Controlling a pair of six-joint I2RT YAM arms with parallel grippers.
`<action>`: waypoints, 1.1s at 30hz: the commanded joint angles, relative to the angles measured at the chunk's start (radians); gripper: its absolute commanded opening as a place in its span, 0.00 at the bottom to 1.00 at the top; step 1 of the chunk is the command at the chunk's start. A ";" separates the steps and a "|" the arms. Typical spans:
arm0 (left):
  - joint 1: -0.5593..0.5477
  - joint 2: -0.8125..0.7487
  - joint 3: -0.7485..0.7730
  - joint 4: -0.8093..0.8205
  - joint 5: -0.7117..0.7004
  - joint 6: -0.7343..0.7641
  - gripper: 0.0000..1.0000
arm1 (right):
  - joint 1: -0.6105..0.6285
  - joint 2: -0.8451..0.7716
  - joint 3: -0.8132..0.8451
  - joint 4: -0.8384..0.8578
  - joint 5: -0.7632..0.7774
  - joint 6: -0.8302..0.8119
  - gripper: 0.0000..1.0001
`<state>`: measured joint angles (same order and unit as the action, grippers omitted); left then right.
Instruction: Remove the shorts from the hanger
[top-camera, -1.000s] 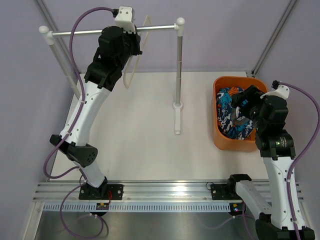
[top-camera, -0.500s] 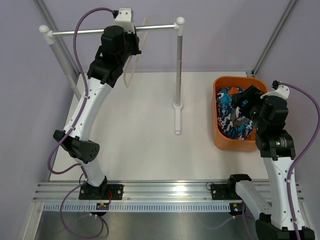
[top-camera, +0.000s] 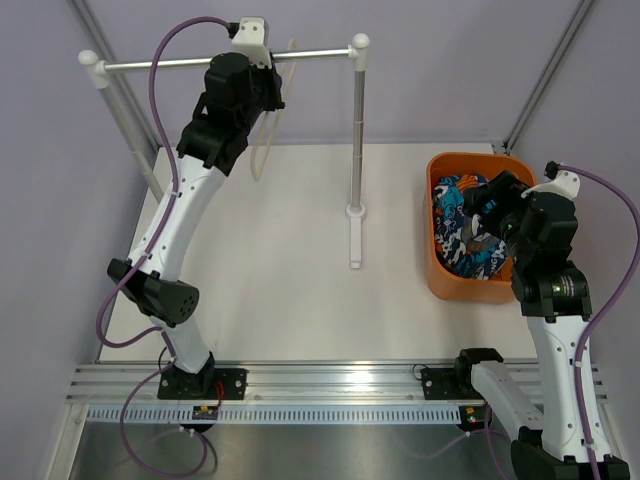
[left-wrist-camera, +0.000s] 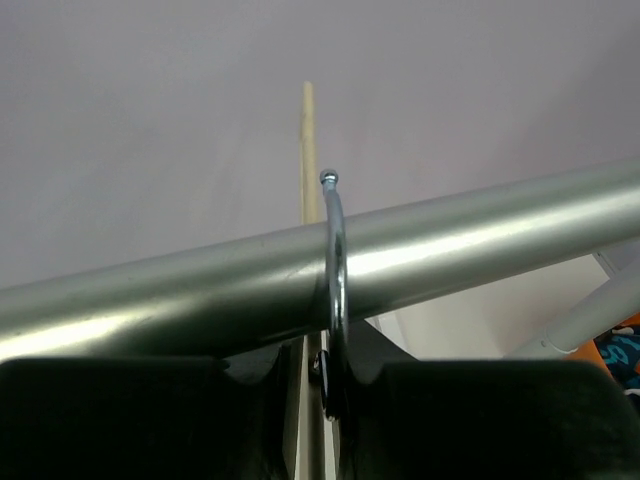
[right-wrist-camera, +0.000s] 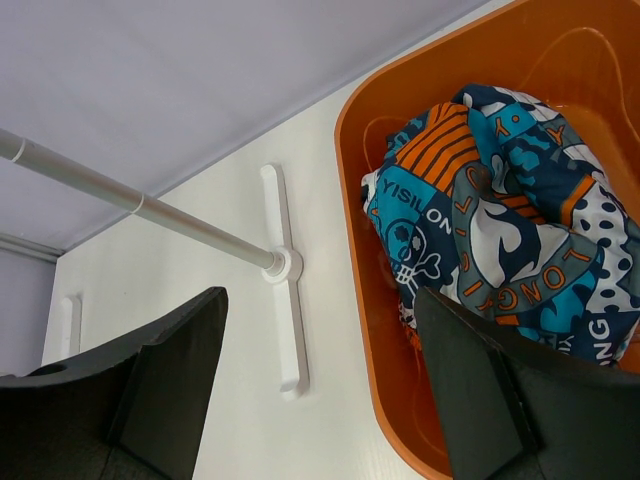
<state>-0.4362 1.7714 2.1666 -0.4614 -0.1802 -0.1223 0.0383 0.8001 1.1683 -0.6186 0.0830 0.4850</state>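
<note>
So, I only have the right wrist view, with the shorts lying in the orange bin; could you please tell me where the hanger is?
Observer: The hanger hangs from the silver rail, with its wire hook over the bar.
Operator: Thank you. And where is the left tool?
Observer: The left tool is right under that rail, its fingers close on either side of the hook's neck. Whether they grip it I cannot tell.
</note>
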 joint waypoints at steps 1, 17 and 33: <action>0.005 -0.029 -0.008 0.066 0.022 -0.007 0.16 | -0.002 -0.015 0.007 0.010 -0.032 -0.017 0.84; 0.005 -0.153 -0.039 0.029 -0.005 0.006 0.67 | -0.002 -0.019 0.011 0.028 -0.057 -0.026 0.90; -0.004 -0.691 -0.621 -0.019 -0.080 -0.063 0.99 | -0.002 -0.009 0.014 0.080 -0.127 -0.060 1.00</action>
<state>-0.4377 1.1709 1.6356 -0.4938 -0.2066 -0.1623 0.0383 0.7910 1.1683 -0.5945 0.0093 0.4538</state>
